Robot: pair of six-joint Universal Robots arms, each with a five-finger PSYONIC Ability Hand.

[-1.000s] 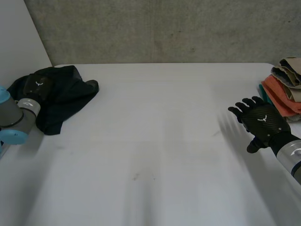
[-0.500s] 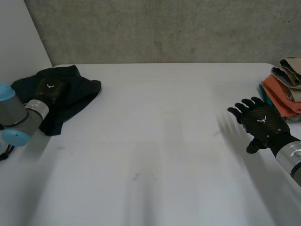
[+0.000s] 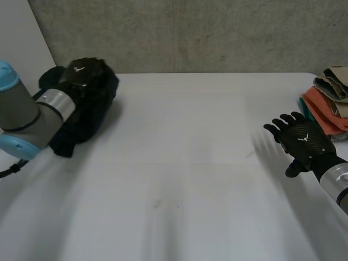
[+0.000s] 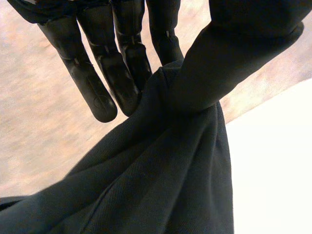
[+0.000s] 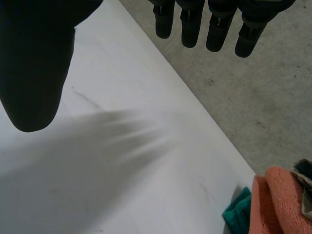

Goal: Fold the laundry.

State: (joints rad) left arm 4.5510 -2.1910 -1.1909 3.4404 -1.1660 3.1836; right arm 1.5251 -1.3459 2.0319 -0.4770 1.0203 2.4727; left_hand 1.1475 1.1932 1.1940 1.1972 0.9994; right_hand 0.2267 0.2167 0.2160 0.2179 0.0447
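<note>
A dark, nearly black garment [image 3: 91,106] hangs bunched at the table's far left, lifted off the white table [image 3: 179,163]. My left hand [image 3: 81,72] is shut on it from above. In the left wrist view the cloth [image 4: 161,185] is gathered and pinched between the thumb and the fingers [image 4: 97,83], and it hangs down from the grip. Near the right edge my right hand [image 3: 303,142] hovers over the table, open and holding nothing. In its wrist view the fingers [image 5: 214,24] are straight and the thumb [image 5: 34,63] stands apart.
A pile of folded laundry [image 3: 329,103] in orange, beige and teal lies at the far right, just beyond my right hand; its orange cloth [image 5: 280,200] lies to the right of the fingers. A grey concrete wall [image 3: 190,32] runs behind the table, and a white panel [image 3: 22,38] stands at left.
My left hand has shut on the dark garment and lifted it up and toward the middle, bunching it off the table. The right hand has not moved.
</note>
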